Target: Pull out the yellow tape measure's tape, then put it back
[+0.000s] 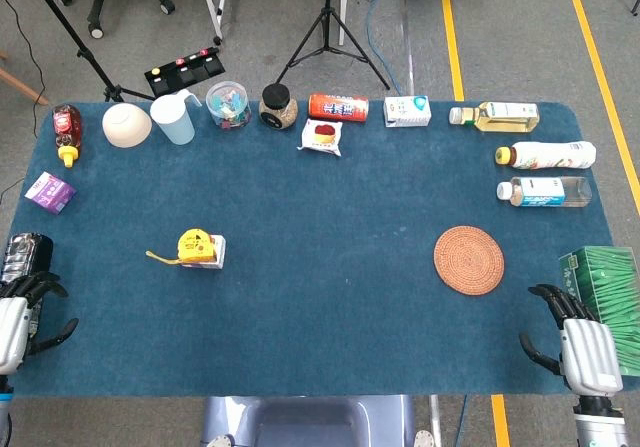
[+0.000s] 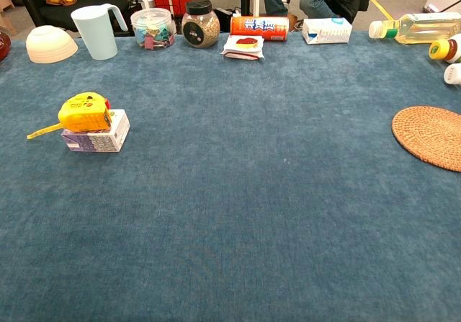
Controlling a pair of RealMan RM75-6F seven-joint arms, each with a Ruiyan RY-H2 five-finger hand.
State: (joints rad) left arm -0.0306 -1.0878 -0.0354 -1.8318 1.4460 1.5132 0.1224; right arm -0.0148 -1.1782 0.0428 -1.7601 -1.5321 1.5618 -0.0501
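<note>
Both hands, left hand (image 1: pixel 22 312), right hand (image 1: pixel 580 342), spread and empty, yellow tape measure (image 1: pixel 195 246) atop small box (image 1: pixel 212 258), tape tip pointing left

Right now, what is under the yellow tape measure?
The yellow tape measure sits on a small white and purple box, which lies on the blue table. A short piece of tape sticks out to its left. The top of the box under the tape measure is covered.

On the blue surface (image 1: pixel 330 297) I count one yellow tape measure (image 1: pixel 195 246) on one small box (image 1: pixel 216 258), three bottles lying at far right (image 1: pixel 545 154), one sauce bottle (image 1: pixel 66 129), one white bowl (image 1: pixel 126 125), one pitcher (image 1: pixel 176 119), two jars (image 1: pixel 279 106), one woven coaster (image 1: pixel 469 260), and two robot hands (image 1: pixel 583 347).
</note>
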